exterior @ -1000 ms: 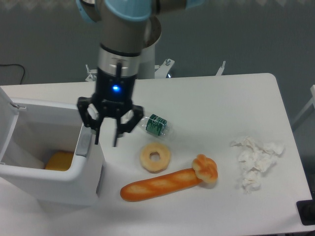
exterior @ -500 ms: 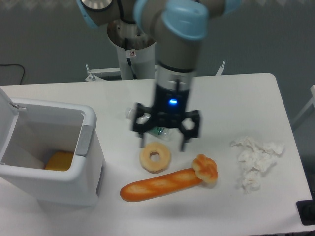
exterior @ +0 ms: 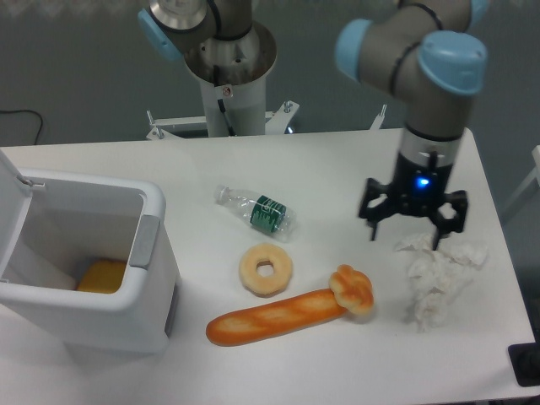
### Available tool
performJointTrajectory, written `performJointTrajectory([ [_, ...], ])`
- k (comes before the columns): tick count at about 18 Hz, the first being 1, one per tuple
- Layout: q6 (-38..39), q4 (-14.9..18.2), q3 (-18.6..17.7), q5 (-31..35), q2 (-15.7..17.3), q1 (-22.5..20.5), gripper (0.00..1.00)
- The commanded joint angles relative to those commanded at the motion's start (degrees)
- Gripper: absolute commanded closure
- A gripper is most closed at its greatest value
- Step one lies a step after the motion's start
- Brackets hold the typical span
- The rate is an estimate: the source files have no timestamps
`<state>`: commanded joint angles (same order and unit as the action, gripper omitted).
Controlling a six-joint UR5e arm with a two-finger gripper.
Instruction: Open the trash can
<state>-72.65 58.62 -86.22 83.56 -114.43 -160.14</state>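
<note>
The trash can stood at the left end of the table, and the frame edge cut off part of it: its raised lid showed only as a white sliver at the far left, so the hinge could not be made out. The can was open, and inside it, low against the near wall, lay something yellow-orange, partly hidden by the rim and too unclear to name. A grey push button sat on the can's right-hand rim.

The hand hung well apart from the trash can, far to its right across the table, with its fingers spread and nothing between them. Its fingertips pointed downward high above a heap of crumpled white paper, not touching it. A blue light glowed on the hand's body.

Between the trash can and the hand lay a plastic bottle with a green label, on its side. Nearer the camera than the bottle lay a ring-shaped pastry, then a long baguette, its right end touching a small knotted bun. The arm's grey base column rose behind the table, its top cut off.
</note>
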Motion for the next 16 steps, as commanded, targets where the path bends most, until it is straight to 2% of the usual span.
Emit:
performJointTrajectory([
  [3,-6.0,0.1,0.7,7.1,-1.8,0.2,0.0],
  [5,-7.7,0.0,1.8,7.3,-3.2,-0.6,0.0],
  [9,-11.2,0.3,1.9,7.2,-2.8,-1.1,0.0],
  [16,-11.3,6.4,5.8,7.6,-2.1,-2.3,0.0],
])
